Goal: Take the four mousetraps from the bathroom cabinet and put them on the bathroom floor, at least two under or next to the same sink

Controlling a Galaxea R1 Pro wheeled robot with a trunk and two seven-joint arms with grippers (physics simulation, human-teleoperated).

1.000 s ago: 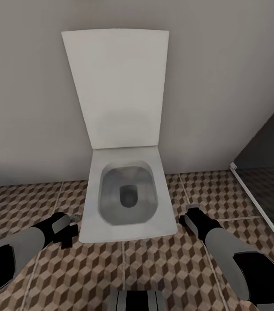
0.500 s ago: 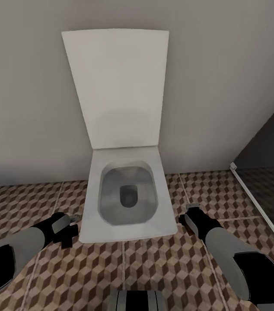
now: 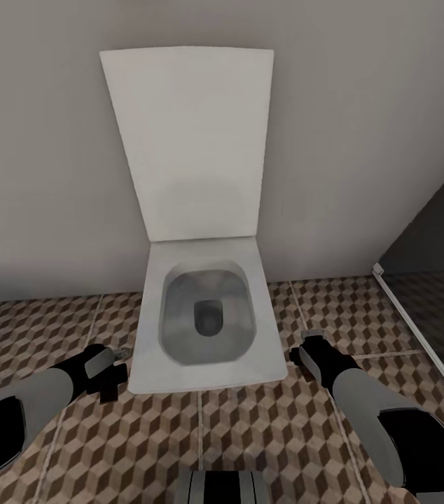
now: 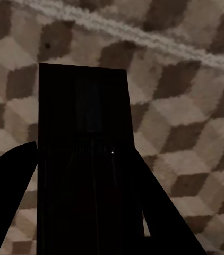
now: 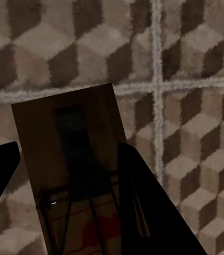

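Left gripper (image 4: 85, 212) clamped on a mousetrap (image 4: 84, 159), right gripper (image 5: 69, 212) clamped on another trap (image 5: 72, 154), tiled floor (image 5: 197, 53) beyond both, toilet (image 3: 204, 322) between the arms

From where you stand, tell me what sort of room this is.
A bathroom, most likely: a white toilet with its lid up against the wall, a cube-patterned tiled floor, and what looks like a shower screen at right.

change: none visible across head view frames | left end effector (image 3: 113, 367): same pose | right end effector (image 3: 304, 353): same pose | camera: no shift
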